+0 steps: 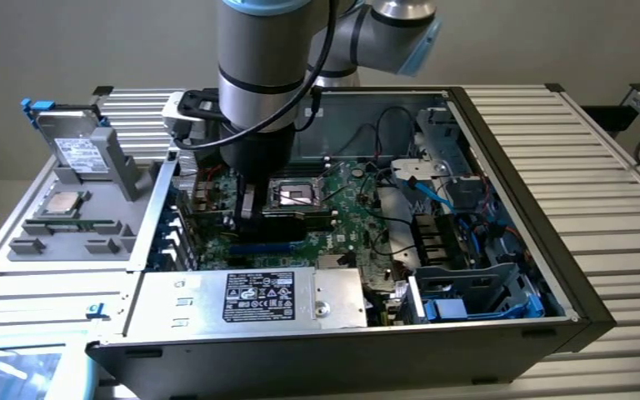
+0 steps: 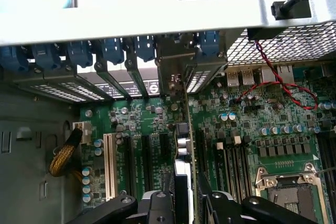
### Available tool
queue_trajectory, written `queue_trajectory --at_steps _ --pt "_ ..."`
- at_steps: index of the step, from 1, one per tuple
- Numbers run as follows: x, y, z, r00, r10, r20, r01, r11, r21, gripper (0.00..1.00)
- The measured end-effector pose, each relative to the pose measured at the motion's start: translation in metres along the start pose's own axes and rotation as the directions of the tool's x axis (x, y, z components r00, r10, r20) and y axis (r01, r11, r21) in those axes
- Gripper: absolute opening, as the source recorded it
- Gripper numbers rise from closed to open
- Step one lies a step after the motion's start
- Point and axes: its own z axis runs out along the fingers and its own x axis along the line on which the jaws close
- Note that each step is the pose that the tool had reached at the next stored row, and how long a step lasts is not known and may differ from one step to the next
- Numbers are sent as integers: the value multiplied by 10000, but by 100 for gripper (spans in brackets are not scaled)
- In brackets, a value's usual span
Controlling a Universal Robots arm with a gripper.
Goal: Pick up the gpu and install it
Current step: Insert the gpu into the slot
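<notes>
Gpu (image 2: 182, 148) clamped edge-down in the gripper (image 2: 181, 199) — long axis along the slots (image 2: 148, 156), bracket end at the case's (image 2: 157, 19) rear wall.

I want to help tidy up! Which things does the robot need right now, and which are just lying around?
For the job:
gpu, gripped in the claw
motherboard

Just lying about, on the grey tray:
hard drive
CPU
RAM stick
</notes>
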Motion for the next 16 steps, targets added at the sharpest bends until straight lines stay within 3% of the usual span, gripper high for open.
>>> queue_trajectory --at_steps 16 --pt "-4 -18 2 10000 -5 -3 5 10000 -6 28"
